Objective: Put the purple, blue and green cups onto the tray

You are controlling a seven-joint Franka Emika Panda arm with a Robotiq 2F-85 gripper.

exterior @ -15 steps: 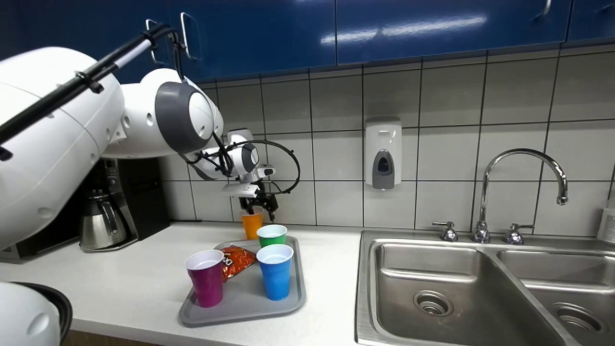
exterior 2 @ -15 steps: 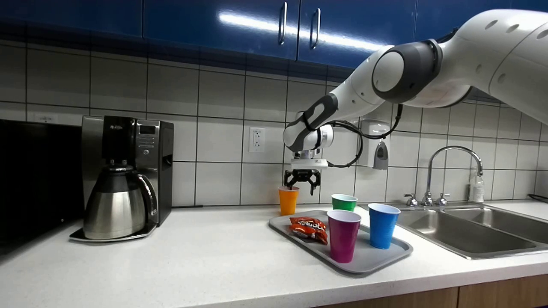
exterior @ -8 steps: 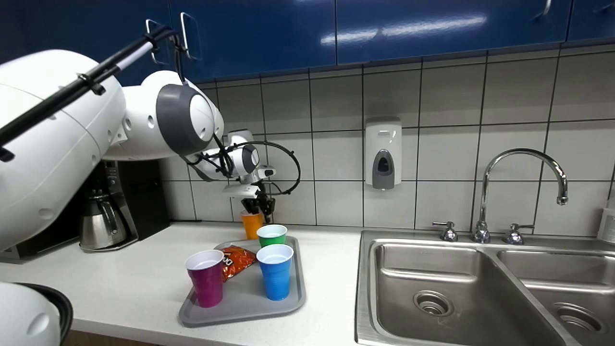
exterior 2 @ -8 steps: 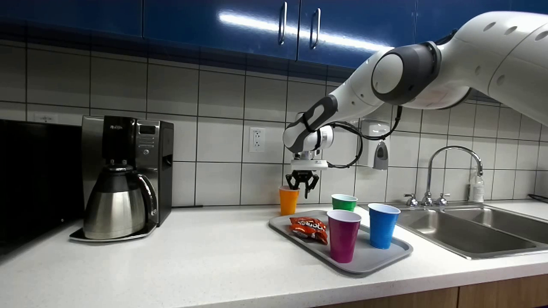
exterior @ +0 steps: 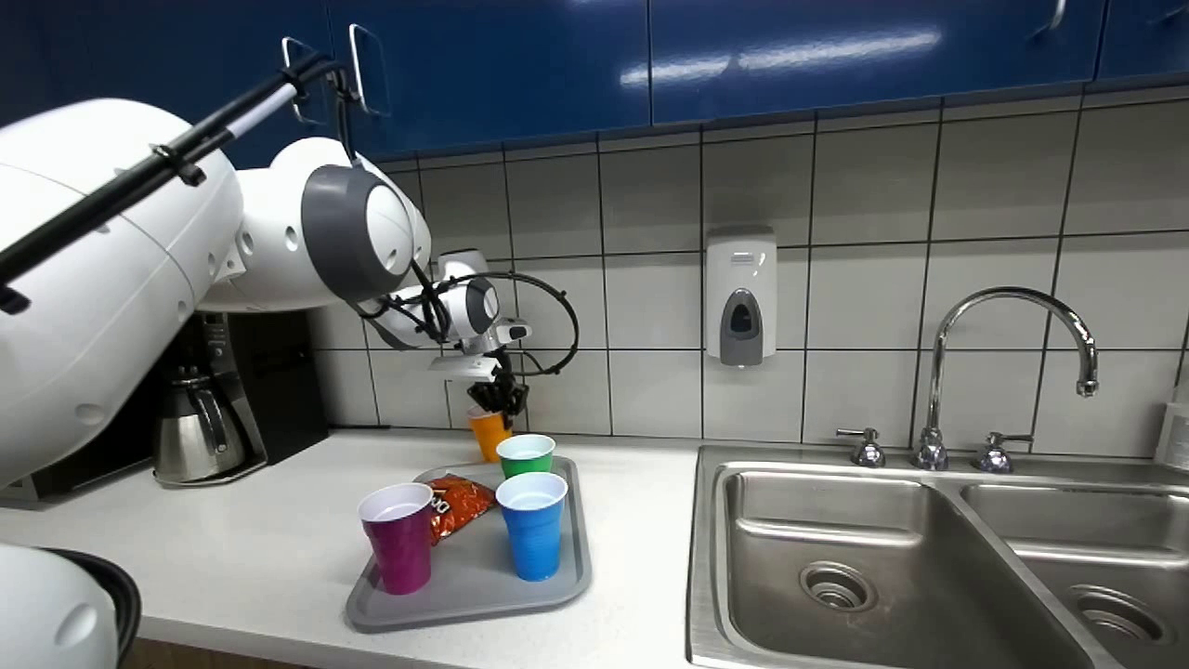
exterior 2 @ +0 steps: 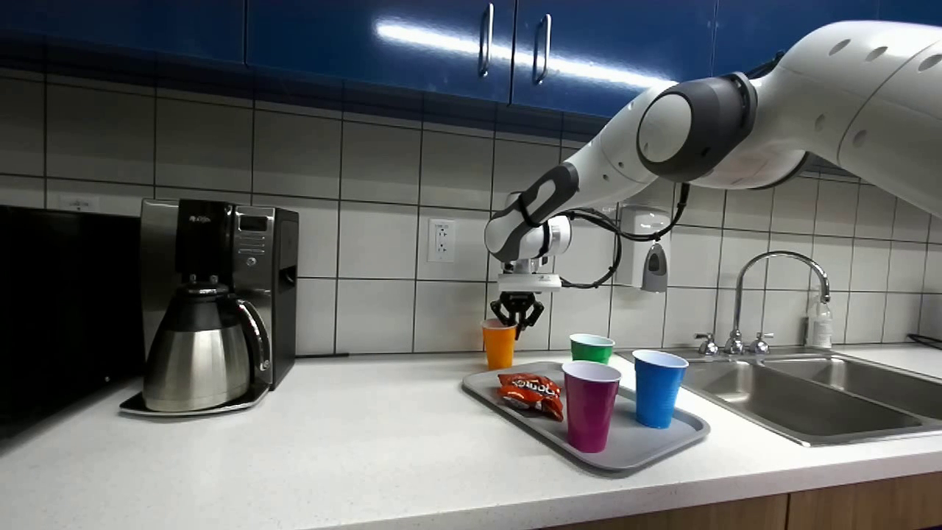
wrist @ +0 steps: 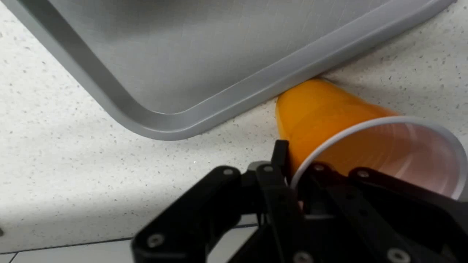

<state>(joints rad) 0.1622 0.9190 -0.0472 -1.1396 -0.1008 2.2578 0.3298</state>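
The purple cup (exterior: 403, 548) and blue cup (exterior: 537, 534) stand upright on the grey tray (exterior: 483, 606). Behind them is the green cup (exterior: 526, 457), its base hidden in both exterior views. An orange cup (wrist: 318, 113) leans slightly at the tray's rear edge on the counter, its foot against the rim. My gripper (wrist: 294, 166) is shut on its wall at the lip, one finger outside and the other inside the cup; the inner fingertip is hard to see. In an exterior view the gripper (exterior 2: 519, 331) points down at that cup's tray-side edge.
A red chips bag (exterior 2: 530, 394) lies on the tray beside the purple cup. The tiled wall (exterior 2: 375, 316) rises close behind the orange cup. A coffee maker (exterior 2: 221, 309) stands along the counter, and a sink (exterior: 836, 557) lies on the tray's other side.
The gripper has gone from open to shut on the orange cup's wall. The cup has tipped slightly and shifted a little toward the tray. The other cups have stayed put.
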